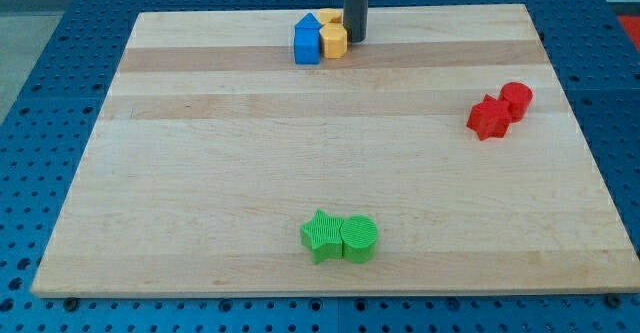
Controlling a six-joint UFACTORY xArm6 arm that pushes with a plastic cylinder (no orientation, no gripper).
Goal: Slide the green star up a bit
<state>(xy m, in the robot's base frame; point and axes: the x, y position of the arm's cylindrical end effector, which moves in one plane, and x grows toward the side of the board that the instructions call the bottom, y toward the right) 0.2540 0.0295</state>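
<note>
The green star (321, 235) lies near the view's bottom middle of the wooden board (200, 173). A green cylinder (359, 238) touches its right side. My tip (355, 39) is at the view's top middle, far above the green star. It stands right beside a yellow block (333, 40) on that block's right.
A blue block (307, 41) touches the yellow block's left side, and a second yellow block (330, 18) sits behind them. A red star-like block (489, 117) and a red cylinder (516, 99) sit together at the view's right.
</note>
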